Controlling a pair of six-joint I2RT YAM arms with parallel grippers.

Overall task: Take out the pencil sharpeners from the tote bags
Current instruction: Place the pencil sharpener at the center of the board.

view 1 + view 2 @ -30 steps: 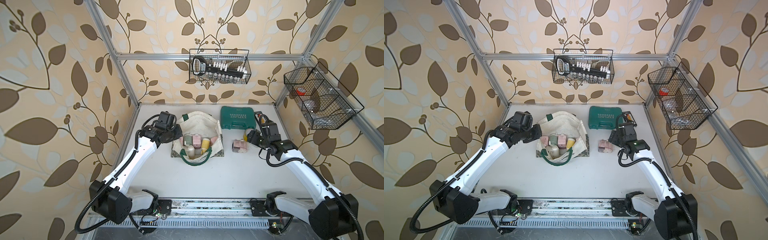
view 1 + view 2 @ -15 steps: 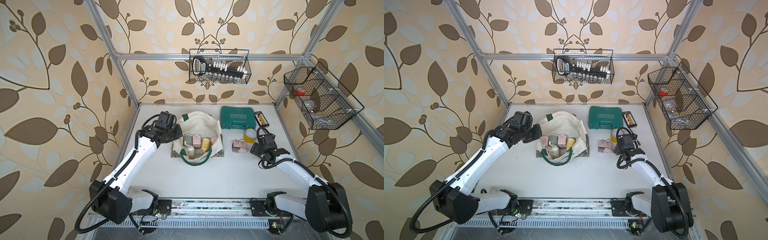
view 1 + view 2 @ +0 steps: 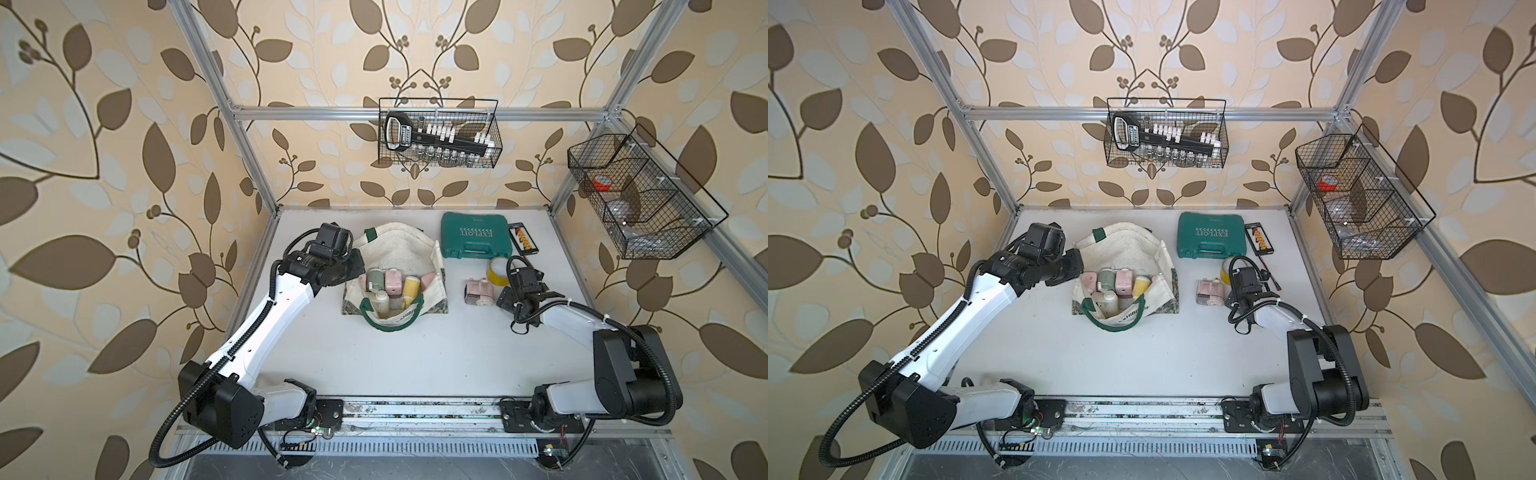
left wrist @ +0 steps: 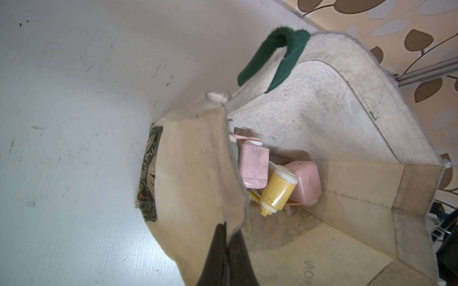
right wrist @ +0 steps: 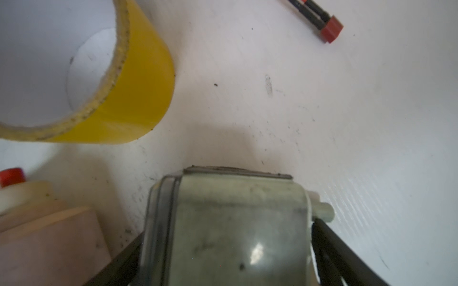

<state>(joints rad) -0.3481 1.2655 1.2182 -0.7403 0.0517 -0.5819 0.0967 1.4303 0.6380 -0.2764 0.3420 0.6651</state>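
A sage green pencil sharpener (image 5: 238, 213) sits clamped between the two fingers of my right pincer (image 5: 228, 230), low over the white table (image 5: 322, 123). I cannot tell whether its base touches the surface. Just beside it, out of the bag, stands a pink sharpener (image 3: 478, 292). The yellow tape roll (image 5: 138, 99) lies near on the far side, apart from both. A red-tipped cable (image 5: 327, 29) lies further off.

My left pincer (image 4: 228, 237) is pressed together on the rim cloth of the cream tote bag (image 3: 399, 249), whose mouth gapes wide. At its bottom, packed against each other, are a second pink sharpener (image 3: 392, 281), a green sharpener (image 3: 376, 279), a yellow sharpener (image 3: 410, 286) and a cream sharpener (image 3: 380, 300).

Bare table spreads from the bag toward my bases. Behind, near the back edge, sits a teal tool case (image 3: 476, 241) with a black card (image 3: 524, 240) just beside it.

On the walls hang a back wire basket (image 3: 438, 133) holding a black tool rack, and a side wire basket (image 3: 640, 195) holding a red roll.
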